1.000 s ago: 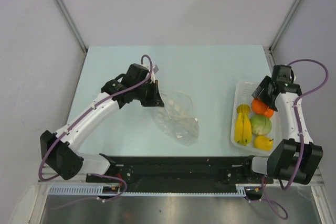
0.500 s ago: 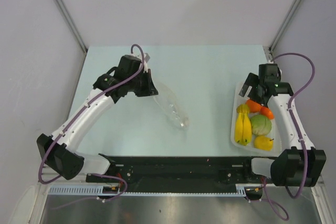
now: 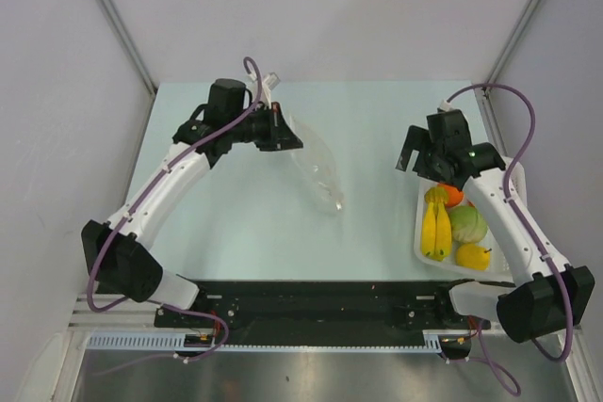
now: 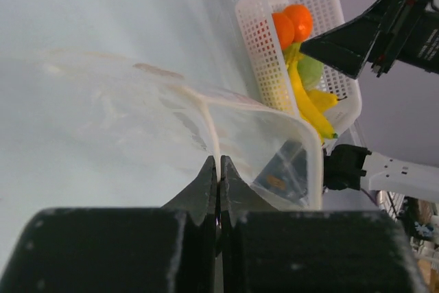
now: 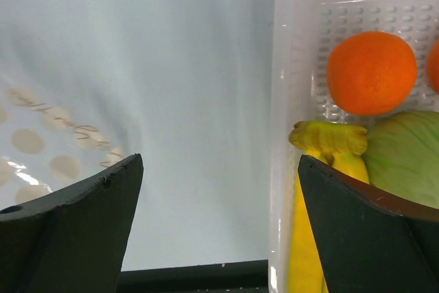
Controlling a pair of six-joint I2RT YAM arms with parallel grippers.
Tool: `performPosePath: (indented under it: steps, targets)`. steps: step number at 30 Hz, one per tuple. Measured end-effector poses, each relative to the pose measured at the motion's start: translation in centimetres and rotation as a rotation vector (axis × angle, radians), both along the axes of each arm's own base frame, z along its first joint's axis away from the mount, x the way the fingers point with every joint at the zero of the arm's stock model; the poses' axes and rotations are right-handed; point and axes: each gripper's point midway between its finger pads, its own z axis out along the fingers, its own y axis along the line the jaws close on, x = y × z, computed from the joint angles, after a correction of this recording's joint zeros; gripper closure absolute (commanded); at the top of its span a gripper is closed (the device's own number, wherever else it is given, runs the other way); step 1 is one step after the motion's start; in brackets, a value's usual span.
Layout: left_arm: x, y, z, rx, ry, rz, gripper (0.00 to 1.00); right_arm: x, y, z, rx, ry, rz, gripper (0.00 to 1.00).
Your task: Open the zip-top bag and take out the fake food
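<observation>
The clear zip-top bag (image 3: 318, 171) hangs from my left gripper (image 3: 285, 136), which is shut on its zip edge (image 4: 214, 143) and holds it lifted and stretched; its lower end touches the table. The bag looks empty. The fake food lies in the white basket (image 3: 424, 231) at the right: banana bunch (image 3: 434, 227), orange (image 3: 452, 195), green cabbage (image 3: 468, 224), yellow fruit (image 3: 472, 256). My right gripper (image 3: 415, 159) is open and empty above the basket's left rim, with the orange (image 5: 371, 72), banana (image 5: 322, 138) and cabbage (image 5: 406, 156) below it.
The basket (image 4: 274, 53) stands near the table's right edge. Grey walls close in the table on three sides. The black rail (image 3: 320, 298) with the arm bases runs along the near edge.
My left gripper has lifted the bag up and back, stretching it out narrow. My right gripper has risen from the basket and moved left, empty.
</observation>
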Motion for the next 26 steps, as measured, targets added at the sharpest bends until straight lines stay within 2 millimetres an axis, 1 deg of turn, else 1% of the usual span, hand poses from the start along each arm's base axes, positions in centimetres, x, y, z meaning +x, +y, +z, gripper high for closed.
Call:
performPosePath:
  steps: [2,3,4,5,7,10,12,14,17,20,22,24,26]
  targets:
    - [0.2,0.6,-0.4,0.021,-0.005,-0.002,0.80,0.1,0.9,0.3,0.005,-0.004,0.021,0.00]
    - [0.7,1.4,-0.8,0.049,-0.007,0.028,0.72,0.1,1.3,0.4,0.007,-0.008,0.028,0.00]
    - [1.1,2.0,-1.0,0.078,-0.016,0.051,0.56,0.0,1.6,0.6,0.007,-0.012,0.036,0.00]
    - [1.9,3.6,-1.5,0.121,-0.013,0.108,0.44,0.0,2.0,0.8,0.005,-0.016,0.044,0.00]
    - [3.2,6.9,-3.1,0.242,-0.007,0.226,0.01,-0.2,2.6,0.9,0.006,-0.019,0.047,0.00]
    - [3.5,11.3,-5.3,0.416,0.016,0.356,0.00,-0.7,3.5,0.8,0.016,-0.013,0.046,0.00]
    - [3.0,13.6,-6.0,0.518,0.021,0.418,0.00,-1.1,4.3,0.9,0.031,-0.013,0.054,0.00]
    - [2.1,15.6,-5.7,0.597,0.007,0.474,0.00,-1.5,5.2,1.1,0.047,-0.019,0.069,0.00]
    - [1.1,17.6,-3.9,0.639,-0.039,0.552,0.00,-2.2,6.9,1.3,0.062,-0.020,0.110,0.00]
    - [-0.4,18.9,-1.7,0.629,-0.101,0.616,0.00,-3.4,9.0,1.3,0.081,-0.014,0.158,0.00]
    - [-1.8,19.2,-0.9,0.600,-0.123,0.632,0.01,-4.1,9.9,1.6,0.096,-0.018,0.180,0.00]
    - [-2.9,19.0,-0.4,0.558,-0.133,0.626,0.00,-4.7,10.4,2.0,0.116,-0.030,0.193,0.00]
    - [-4.1,18.2,-0.1,0.495,-0.140,0.600,0.01,-5.5,10.7,2.5,0.141,-0.047,0.204,0.00]
